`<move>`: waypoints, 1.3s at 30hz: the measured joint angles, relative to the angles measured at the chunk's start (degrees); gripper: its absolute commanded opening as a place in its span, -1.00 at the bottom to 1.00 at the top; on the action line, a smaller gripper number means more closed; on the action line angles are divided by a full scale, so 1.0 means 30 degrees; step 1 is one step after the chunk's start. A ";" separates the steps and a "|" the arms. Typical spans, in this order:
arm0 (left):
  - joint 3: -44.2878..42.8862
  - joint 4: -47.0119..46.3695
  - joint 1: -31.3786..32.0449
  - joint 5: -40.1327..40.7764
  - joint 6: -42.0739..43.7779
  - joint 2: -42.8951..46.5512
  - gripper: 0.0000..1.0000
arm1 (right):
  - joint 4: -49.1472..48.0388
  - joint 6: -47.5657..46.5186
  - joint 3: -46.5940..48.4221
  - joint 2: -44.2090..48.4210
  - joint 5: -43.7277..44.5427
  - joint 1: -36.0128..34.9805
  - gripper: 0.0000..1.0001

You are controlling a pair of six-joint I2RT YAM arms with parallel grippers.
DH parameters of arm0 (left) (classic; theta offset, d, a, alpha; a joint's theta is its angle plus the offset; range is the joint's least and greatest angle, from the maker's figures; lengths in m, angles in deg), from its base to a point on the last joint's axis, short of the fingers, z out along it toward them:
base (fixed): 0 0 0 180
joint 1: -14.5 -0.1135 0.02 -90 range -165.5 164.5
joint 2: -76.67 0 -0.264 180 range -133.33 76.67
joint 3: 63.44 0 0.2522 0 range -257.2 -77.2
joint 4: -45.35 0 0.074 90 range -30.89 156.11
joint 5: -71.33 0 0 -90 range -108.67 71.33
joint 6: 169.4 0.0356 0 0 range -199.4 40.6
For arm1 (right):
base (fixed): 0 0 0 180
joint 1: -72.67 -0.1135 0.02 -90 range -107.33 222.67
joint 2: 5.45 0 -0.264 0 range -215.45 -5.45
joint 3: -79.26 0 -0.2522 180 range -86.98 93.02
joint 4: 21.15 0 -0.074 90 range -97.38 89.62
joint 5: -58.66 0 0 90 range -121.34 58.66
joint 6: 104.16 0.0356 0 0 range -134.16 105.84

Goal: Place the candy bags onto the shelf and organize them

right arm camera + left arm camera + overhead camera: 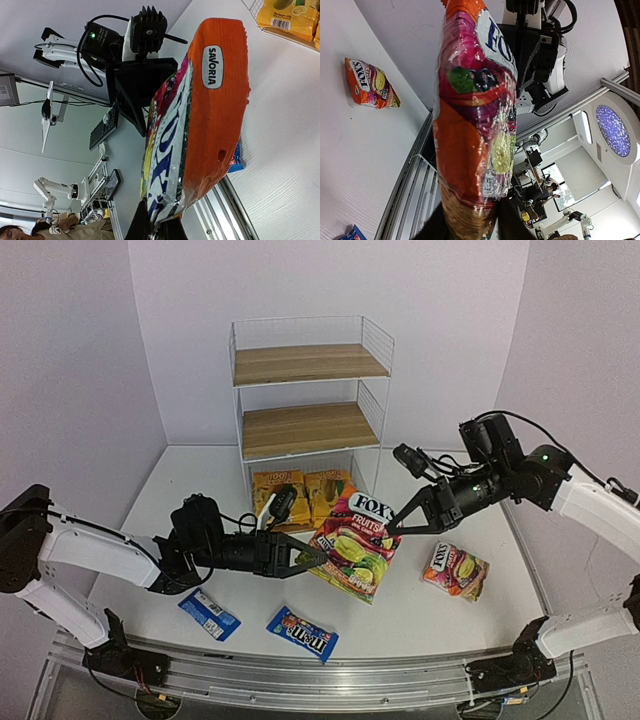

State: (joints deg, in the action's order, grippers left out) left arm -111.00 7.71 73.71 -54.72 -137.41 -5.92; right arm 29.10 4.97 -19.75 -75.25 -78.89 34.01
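Note:
A red-pink candy bag (352, 543) hangs in the air in front of the shelf (310, 428), stretched between both arms. My left gripper (316, 562) is shut on its lower left edge; in the left wrist view the dark fingers (516, 222) pinch the crimped seam of the bag (475, 115). My right gripper (392, 528) is shut on its upper right corner, and in the right wrist view the bag (205, 115) rises from that gripper (161, 226). A second red-pink bag (455, 570) lies on the table at the right. Two yellow-orange bags (305, 497) lie at the shelf's bottom level.
Two blue packets (209, 613) (302, 632) lie near the table's front edge. The shelf's middle board (305, 428) and top board (308, 363) carry nothing. The shelf's wire side panel (372, 455) stands just behind the held bag.

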 measured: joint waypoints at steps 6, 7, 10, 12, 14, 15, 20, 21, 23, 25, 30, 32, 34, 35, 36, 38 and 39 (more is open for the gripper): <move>-0.0023 0.0036 -0.0006 0.0335 0.0301 0.0042 -1.00 | 0.0001 0.0035 0.0410 -0.0058 0.1169 -0.0004 -0.16; -0.0023 0.0094 0.0000 0.0571 0.0343 0.0088 -1.00 | -0.0010 0.0070 0.0558 -0.0058 0.1602 -0.0004 -0.01; -0.0023 0.0173 0.0001 0.1693 0.0400 0.0429 -1.00 | -0.0208 0.0587 0.0889 0.0040 0.3484 -0.0004 0.19; -0.0023 0.0205 0.0001 0.2480 0.0477 0.0738 -1.00 | -0.0383 0.0935 0.0957 0.0258 0.4854 -0.0004 0.29; -0.0234 0.0680 0.0001 0.3261 0.0957 0.1002 -1.00 | -0.0398 0.1255 0.0957 0.0690 0.6499 -0.0004 0.41; -0.0485 0.1073 0.0001 0.3609 0.1228 0.1063 -1.00 | -0.0418 0.1424 0.0944 0.0950 0.7213 -0.0004 0.46; -0.2840 0.4016 0.0001 0.5234 0.3168 0.1078 -1.00 | -0.0643 0.2004 0.0361 0.2966 1.0473 -0.0004 0.51; -0.3446 0.4583 0.0001 0.5569 0.3631 0.1038 -1.00 | -0.0661 0.2086 0.0169 0.3392 1.1004 -0.0004 0.52; -0.4649 0.5616 0.0001 0.6205 0.4605 0.0927 -1.00 | -0.0677 0.2224 -0.0221 0.4243 1.1994 -0.0004 0.53; -0.5957 0.6542 0.0001 0.6769 0.5557 0.0690 -1.00 | -0.0694 0.2270 -0.0622 0.5051 1.2891 -0.0004 0.54; -0.8543 0.8120 0.0001 0.8088 0.6885 -0.0470 -1.00 | -0.0631 0.2410 -0.1230 0.6680 1.4366 -0.0004 0.54; -0.8951 0.8484 -0.0006 0.8675 0.7005 -0.0930 -1.00 | -0.0668 0.2450 -0.1312 0.7076 1.4709 -0.0004 0.54; -0.9027 0.8650 -0.0006 0.9311 0.6943 -0.1375 -1.00 | -0.0689 0.2504 -0.1447 0.7454 1.4999 -0.0004 0.54; -0.9028 0.8669 -0.0015 0.9682 0.6885 -0.1628 -1.00 | -0.0695 0.2556 -0.1520 0.7616 1.5111 -0.0004 0.54; -0.9028 0.8675 -0.0023 1.0015 0.6849 -0.1852 -1.00 | -0.0692 0.2595 -0.1591 0.7761 1.5216 -0.0004 0.54; -0.9028 0.8665 -0.0056 1.0705 0.6818 -0.2273 -1.00 | -0.0683 0.2644 -0.1715 0.7982 1.5372 -0.0004 0.54; -0.9028 0.8642 -0.0080 1.0968 0.6812 -0.2417 -1.00 | -0.0683 0.2651 -0.1756 0.8065 1.5403 -0.0004 0.54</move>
State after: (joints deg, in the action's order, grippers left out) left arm -138.08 33.64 73.47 -21.82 -116.98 -13.17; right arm 27.05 12.93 -25.02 -51.05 -32.69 34.00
